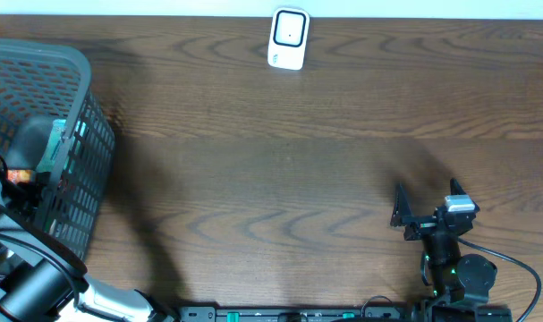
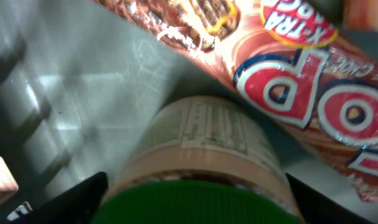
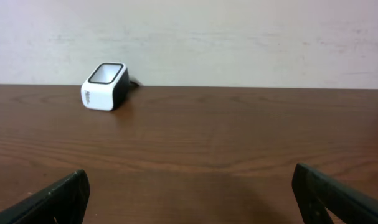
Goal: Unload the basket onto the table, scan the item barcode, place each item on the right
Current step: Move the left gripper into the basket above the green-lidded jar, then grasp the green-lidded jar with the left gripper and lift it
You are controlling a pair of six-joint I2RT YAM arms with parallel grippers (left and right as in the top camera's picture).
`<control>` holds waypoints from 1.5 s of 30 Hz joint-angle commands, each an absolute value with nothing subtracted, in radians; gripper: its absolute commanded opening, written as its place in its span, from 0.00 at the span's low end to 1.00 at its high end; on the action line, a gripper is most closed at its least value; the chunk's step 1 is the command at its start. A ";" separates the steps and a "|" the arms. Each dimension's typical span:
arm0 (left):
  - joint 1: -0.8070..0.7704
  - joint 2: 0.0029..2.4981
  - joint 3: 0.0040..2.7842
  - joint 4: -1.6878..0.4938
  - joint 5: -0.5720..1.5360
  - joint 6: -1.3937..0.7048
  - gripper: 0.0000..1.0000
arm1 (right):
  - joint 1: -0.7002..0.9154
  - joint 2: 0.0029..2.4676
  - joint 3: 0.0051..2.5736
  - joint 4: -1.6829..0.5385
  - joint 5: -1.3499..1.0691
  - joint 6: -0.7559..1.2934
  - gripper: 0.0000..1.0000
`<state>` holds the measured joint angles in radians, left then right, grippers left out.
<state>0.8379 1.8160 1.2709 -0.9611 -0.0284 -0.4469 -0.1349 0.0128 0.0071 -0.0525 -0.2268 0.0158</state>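
**A:** Where is the item?

**B:** Down in the grey basket (image 1: 74, 67) at the table's (image 1: 271, 179) left end, well apart from the scanner (image 1: 288, 38). It's a jar (image 2: 207, 143), just beside a snack packet (image 2: 288, 68).

**A:** How will it handle?

**B:** Probably rigid, weighty and smooth-walled, so likely slippery. I'd grip across the green lid (image 2: 201, 202).

**A:** And the pincers?

**B:** The left gripper (image 2: 198, 199) straddles that lid, but I cannot tell whether it pinches. The right gripper (image 3: 189, 196) is spread wide and holds nothing.

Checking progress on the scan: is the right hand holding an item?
No, the right hand is open, and only the table and the far scanner show between its fingers.
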 commanded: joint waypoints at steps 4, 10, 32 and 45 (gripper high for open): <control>0.841 1.826 1.260 -0.985 -0.036 -0.438 0.79 | -0.125 0.009 0.006 -0.057 -0.218 0.029 0.99; 0.841 1.815 1.271 -0.991 -0.035 -0.439 0.75 | -0.125 0.009 0.006 -0.057 -0.218 0.029 0.99; 0.832 1.330 1.667 -1.093 0.378 -0.450 0.75 | -0.125 0.009 0.006 -0.057 -0.218 0.029 0.99; 0.832 1.451 1.593 -1.169 0.089 -0.411 0.94 | -0.125 0.009 0.006 -0.057 -0.218 0.029 0.99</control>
